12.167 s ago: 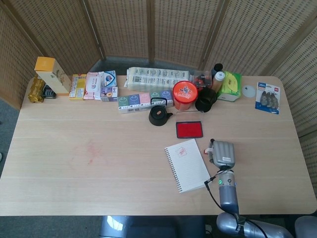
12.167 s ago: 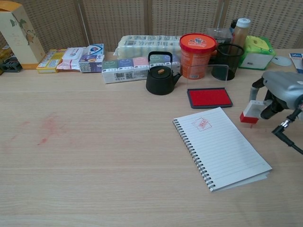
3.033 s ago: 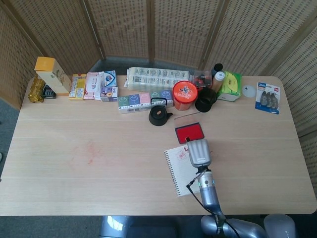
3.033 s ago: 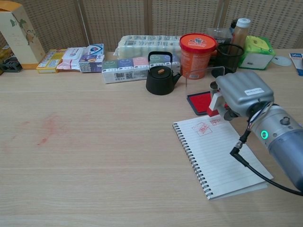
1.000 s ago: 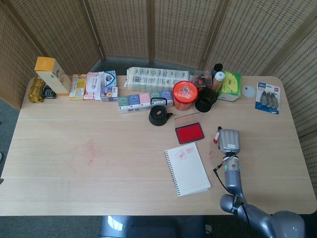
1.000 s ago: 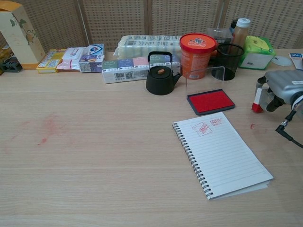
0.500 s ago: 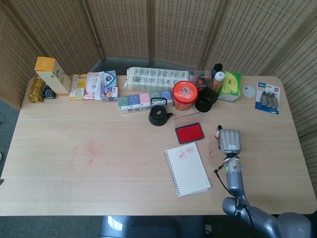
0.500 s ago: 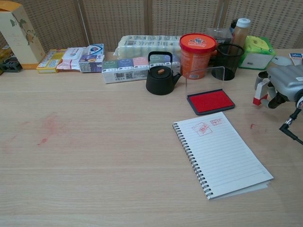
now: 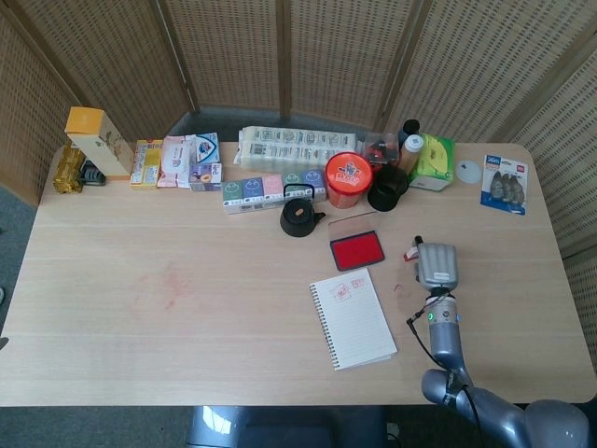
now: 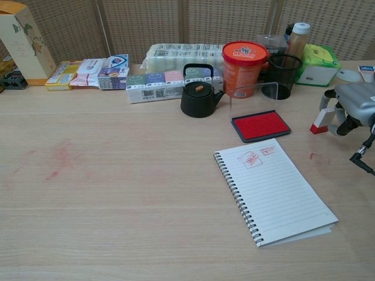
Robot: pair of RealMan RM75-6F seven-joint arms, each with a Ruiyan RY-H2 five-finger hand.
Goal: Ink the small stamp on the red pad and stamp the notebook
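Since the stamping three seconds ago, the right hand (image 10: pixel 353 108) has drawn off the notebook (image 10: pixel 274 188) to the table's (image 9: pixel 187 308) 3 o'clock side, fingers around the small stamp (image 10: pixel 319 123).

Two red marks show at the top of the ruled, spiral-bound page, where one stood twelve seconds back. Resting on the pale wood-grain top, the stamp has a white body and red base, and sits at 3 o'clock from the flat rectangular red pad (image 10: pixel 261 125), whose clear lid stands upright behind it. A faint red smear marks the wood between notebook and hand. At the pad's 10 o'clock sits a squat black kettle (image 10: pixel 198 96). No left hand appears in either view.
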